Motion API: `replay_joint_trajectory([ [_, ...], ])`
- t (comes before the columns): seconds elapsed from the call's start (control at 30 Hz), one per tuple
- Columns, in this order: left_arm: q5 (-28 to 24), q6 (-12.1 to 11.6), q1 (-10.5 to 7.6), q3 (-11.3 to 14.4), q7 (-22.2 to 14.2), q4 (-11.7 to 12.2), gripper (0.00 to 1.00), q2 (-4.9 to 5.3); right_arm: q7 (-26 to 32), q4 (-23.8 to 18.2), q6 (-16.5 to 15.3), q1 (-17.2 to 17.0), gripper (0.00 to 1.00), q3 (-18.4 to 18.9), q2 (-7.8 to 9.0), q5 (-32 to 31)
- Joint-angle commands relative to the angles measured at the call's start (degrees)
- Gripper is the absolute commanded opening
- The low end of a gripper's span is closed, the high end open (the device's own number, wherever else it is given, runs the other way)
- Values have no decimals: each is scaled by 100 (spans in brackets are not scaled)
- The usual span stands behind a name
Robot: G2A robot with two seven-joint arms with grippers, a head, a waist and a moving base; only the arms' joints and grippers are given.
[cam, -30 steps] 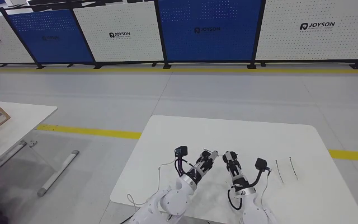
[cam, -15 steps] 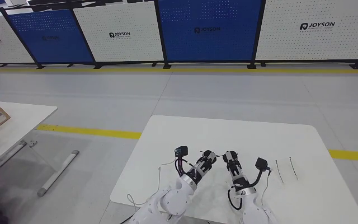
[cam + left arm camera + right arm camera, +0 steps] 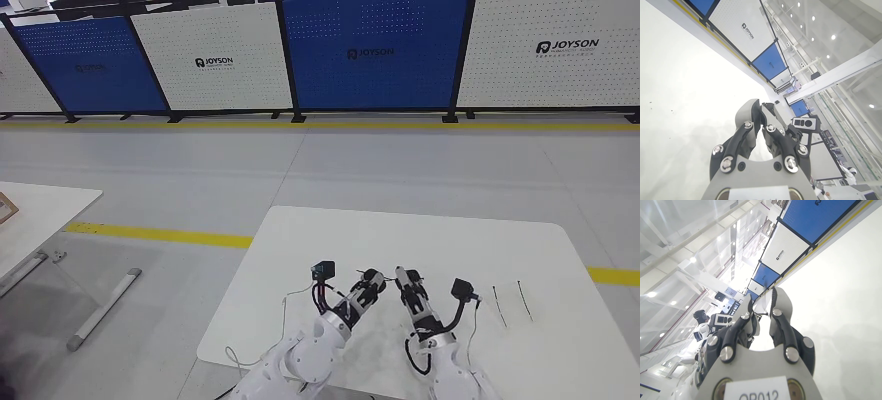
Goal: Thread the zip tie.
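Top view: the left tool (image 3: 372, 279) and right tool (image 3: 404, 276) are hovering tip to tip over the middle of the bench.

Right wrist view: the thin zip tie (image 3: 763, 313) is crossing inside that half-open tool; squaring the tip before closing looks wise.

Left wrist view: that tool is pinching shut, apparently on the zip tie's other end.

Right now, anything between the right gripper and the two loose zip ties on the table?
Nothing visible on the table. The two zip ties lie flat to the right of the right gripper, apart from it, with bare table between. Only that arm's own wrist camera hangs over that stretch.
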Motion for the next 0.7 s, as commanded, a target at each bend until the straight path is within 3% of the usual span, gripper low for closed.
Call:
replay_joint_trajectory([
  [0.0, -50, 59, -2, -19, 57, -4, 0, -6, 7, -62, -50, -38, 100, 51, 14, 31],
  [0.17, -253, 202, 39, -131, 302, -143, 0, -22, 305, -470, -50, -226, 100, 250, 110, 181],
  [0.3, -493, 206, 98, -164, 182, -331, 0, -25, 357, -499, -50, -241, 100, 258, 116, 234],
  [0.5, -493, 206, 98, -164, 182, -331, 0, -25, 357, -499, -50, -241, 100, 258, 116, 234],
  [0.6, -493, 206, 98, -164, 182, -331, 0, -25, 60, -478, 214, -233, 100, 216, 131, -559],
  [0.67, -578, 202, 105, -171, 160, -333, 0, -28, -5, -457, 195, -228, 100, 213, 140, -764],
])
